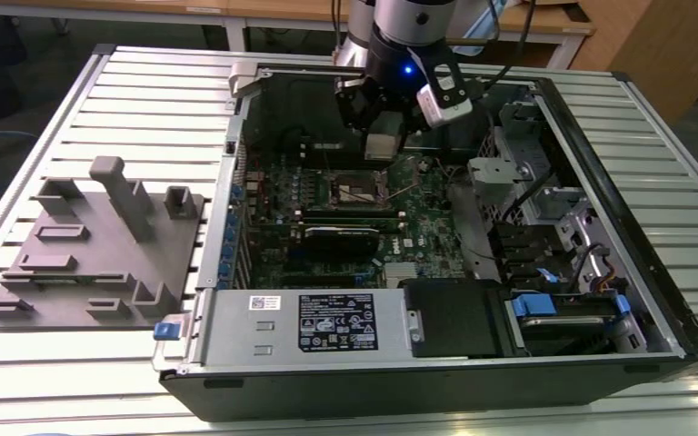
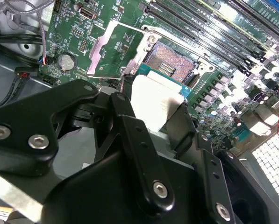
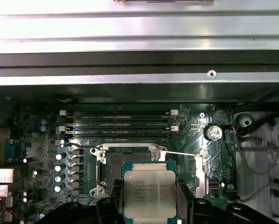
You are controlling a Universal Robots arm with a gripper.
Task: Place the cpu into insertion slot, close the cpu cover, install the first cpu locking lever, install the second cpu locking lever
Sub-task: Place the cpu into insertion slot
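My gripper (image 1: 381, 150) hangs inside the open computer case, shut on the cpu (image 3: 150, 193), a flat square chip with a silver-grey top held between two black fingers (image 3: 188, 200). In the second wrist view the cpu (image 2: 152, 98) looks pale, and it is just short of the insertion slot (image 2: 173, 59) and above it. The insertion slot (image 3: 130, 161) lies open, with a dark centre and a silvery rim; in the exterior view it (image 1: 359, 190) sits below the gripper. The cpu cover (image 2: 96, 49) is swung open beside the slot, with green board showing through its window.
Long black memory slots (image 3: 118, 122) run just beyond the socket, and a coin battery (image 3: 213, 133) sits beside it. A black card (image 1: 343, 238), a power supply (image 1: 324, 322) and drive bays (image 1: 543, 236) fill the case. A grey fixture block (image 1: 94, 245) lies at the exterior view's left.
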